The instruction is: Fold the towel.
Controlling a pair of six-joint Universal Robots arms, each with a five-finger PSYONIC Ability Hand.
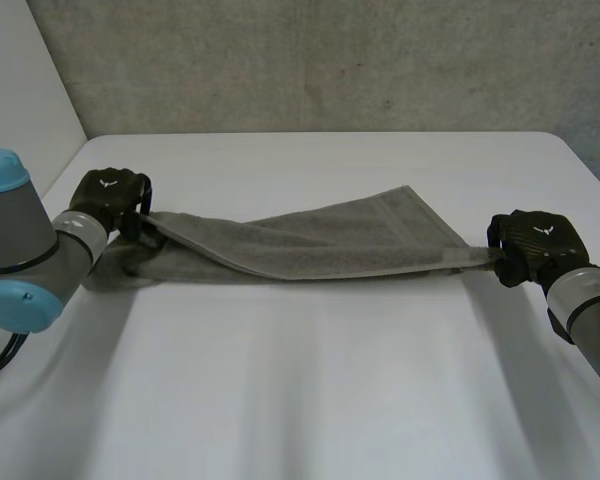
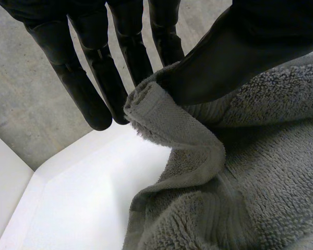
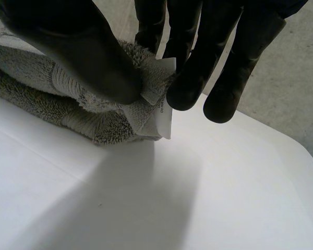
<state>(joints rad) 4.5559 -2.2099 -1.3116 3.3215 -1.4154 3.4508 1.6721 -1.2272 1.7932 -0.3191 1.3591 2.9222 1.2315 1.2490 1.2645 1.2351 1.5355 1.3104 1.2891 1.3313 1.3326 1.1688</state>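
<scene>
A grey towel (image 1: 310, 240) lies stretched across the white table (image 1: 310, 390) between my two hands, its upper layer folded over at a slant. My left hand (image 1: 108, 198) is at the towel's left end. There its thumb (image 2: 240, 52) presses the rolled edge of the towel (image 2: 161, 120) against the nearest of the straight fingers (image 2: 94, 83). My right hand (image 1: 535, 240) is at the right end. Its thumb (image 3: 83, 47) and fingers (image 3: 198, 73) pinch the towel's corner (image 3: 68, 104), just above the table, by the white care label (image 3: 164, 112).
A grey concrete wall (image 1: 330, 60) stands behind the table's far edge. A white panel (image 1: 20, 90) rises at the far left. Bare tabletop stretches in front of the towel towards me.
</scene>
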